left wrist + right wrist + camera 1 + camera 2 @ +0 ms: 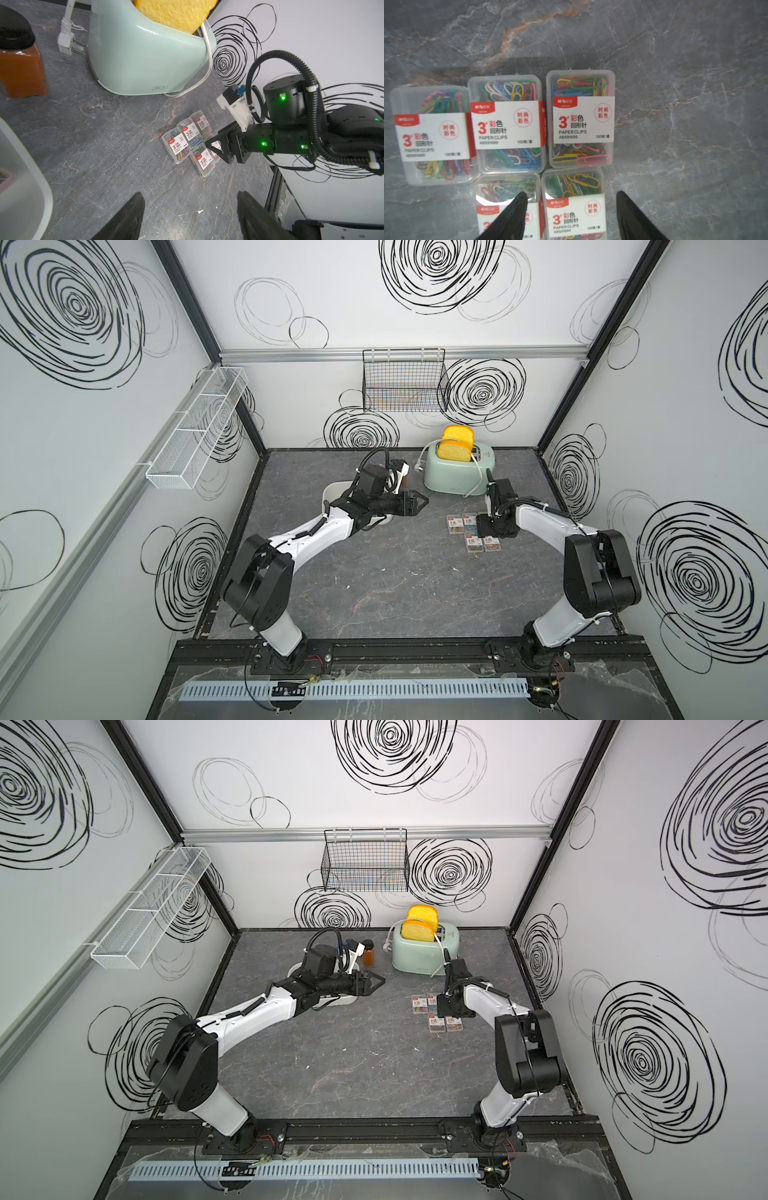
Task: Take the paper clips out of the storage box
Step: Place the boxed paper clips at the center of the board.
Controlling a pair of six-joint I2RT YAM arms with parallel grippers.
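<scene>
Paper clips, multicoloured and glossy, fill five small flat cases of clear, slightly frosted plastic with rounded corners, each banded by a white label with a red tab. The cases lie flat, label up, on the grey marble-patterned tabletop, outside the storage box. They are packed side by side, three in the row nearer the toaster and two in the row nearer the arm bases. In both top views their long axes run front to back, red tabs toward the back wall.

The right gripper points straight down over the nearer row with its black tapered jaws spread wide. One fingertip overlaps one case, the neighbouring case lies between the jaws, and nothing is gripped. Whether a fingertip touches plastic cannot be told.

The storage box, smooth white plastic with rounded corners, sits well apart under the left arm. The left gripper hovers level beside it, jaws parted and empty. A mint-green toaster with yellow bread slices stands behind the cases, and an amber jar stands near the box.
</scene>
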